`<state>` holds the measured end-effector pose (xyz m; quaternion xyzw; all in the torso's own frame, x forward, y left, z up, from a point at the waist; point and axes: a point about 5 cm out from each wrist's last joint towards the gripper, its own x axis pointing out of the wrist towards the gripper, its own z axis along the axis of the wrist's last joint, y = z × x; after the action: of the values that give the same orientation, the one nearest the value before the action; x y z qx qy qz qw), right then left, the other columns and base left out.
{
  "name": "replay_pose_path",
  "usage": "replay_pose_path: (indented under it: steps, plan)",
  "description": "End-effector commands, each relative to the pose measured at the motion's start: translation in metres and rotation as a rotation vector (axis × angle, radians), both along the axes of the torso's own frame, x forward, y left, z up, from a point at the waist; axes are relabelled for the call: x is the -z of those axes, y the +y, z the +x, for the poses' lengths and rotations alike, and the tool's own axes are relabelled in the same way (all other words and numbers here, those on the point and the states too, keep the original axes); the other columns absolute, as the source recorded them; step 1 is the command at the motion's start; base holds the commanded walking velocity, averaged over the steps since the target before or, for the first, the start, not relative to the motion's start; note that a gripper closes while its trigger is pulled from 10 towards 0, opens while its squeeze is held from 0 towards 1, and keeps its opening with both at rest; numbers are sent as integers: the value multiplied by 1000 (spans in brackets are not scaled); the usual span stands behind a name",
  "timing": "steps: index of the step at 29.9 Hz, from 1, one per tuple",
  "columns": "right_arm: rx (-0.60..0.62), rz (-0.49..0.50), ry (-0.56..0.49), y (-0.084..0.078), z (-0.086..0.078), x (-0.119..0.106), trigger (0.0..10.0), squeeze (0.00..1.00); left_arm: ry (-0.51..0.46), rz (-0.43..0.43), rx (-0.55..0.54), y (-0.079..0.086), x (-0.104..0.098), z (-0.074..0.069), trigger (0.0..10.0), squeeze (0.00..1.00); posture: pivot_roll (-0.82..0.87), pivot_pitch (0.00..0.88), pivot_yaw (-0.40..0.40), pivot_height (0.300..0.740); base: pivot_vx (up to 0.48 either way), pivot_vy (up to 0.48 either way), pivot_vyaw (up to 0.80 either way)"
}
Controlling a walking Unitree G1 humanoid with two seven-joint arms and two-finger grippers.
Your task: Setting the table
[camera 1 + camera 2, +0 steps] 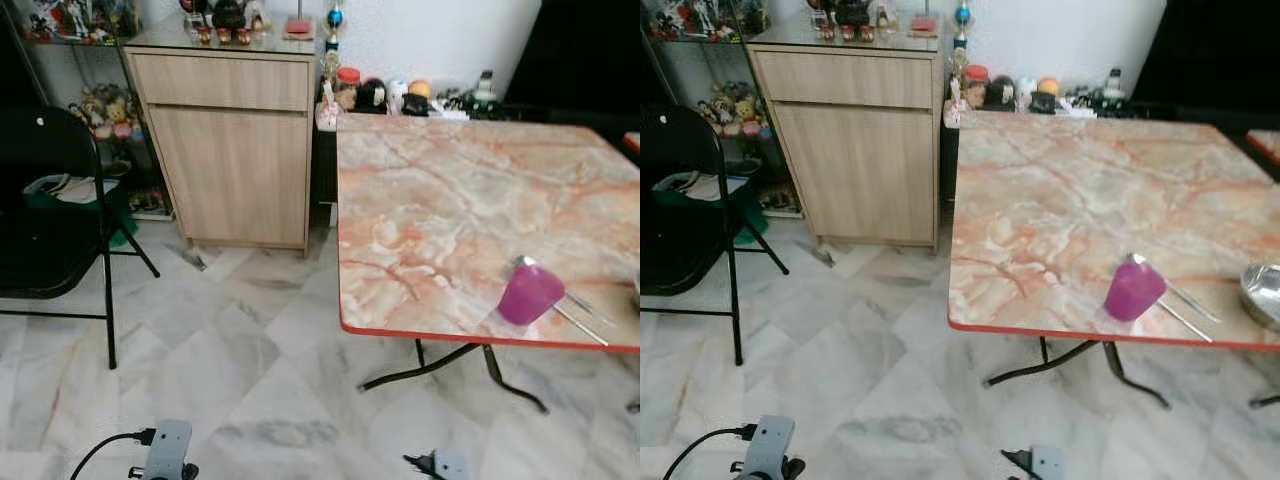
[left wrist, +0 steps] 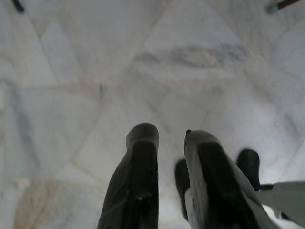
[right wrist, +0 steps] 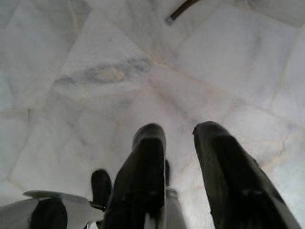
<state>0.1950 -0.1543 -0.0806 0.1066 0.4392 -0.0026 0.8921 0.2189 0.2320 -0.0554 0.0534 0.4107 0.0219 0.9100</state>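
On the table (image 1: 1060, 200): one cup (image 1: 1133, 290).

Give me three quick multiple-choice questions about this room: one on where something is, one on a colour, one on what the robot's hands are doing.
1. Where does the cup stand?
A. near the front edge of the table
B. on the cabinet
C. on the floor

2. What colour is the cup?
A. green
B. purple
C. white

3. What state are the left hand and the right hand in?
A. both holding cutlery
B. one holding the cup
C. both open and empty, over the floor

Answers: 1 A, it sits by the red rim beside the cutlery. 2 B, plainly purple. 3 C, fingers apart with bare tiles between them.
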Motion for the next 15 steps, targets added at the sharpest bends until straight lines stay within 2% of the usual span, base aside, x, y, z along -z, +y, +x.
replay_pose_path:
  steps: [1,15]
  plan:
    - [-1,-4,12,-4,-5,2,10000,0,-2,-13,4,-4,0,2,10000,0,121,0,-31,740,0,-416,0]
    - [-13,-12,11,-3,-9,4,10000,0,9,-15,16,-5,2,-1,10000,0,116,0,-35,740,0,-402,0]
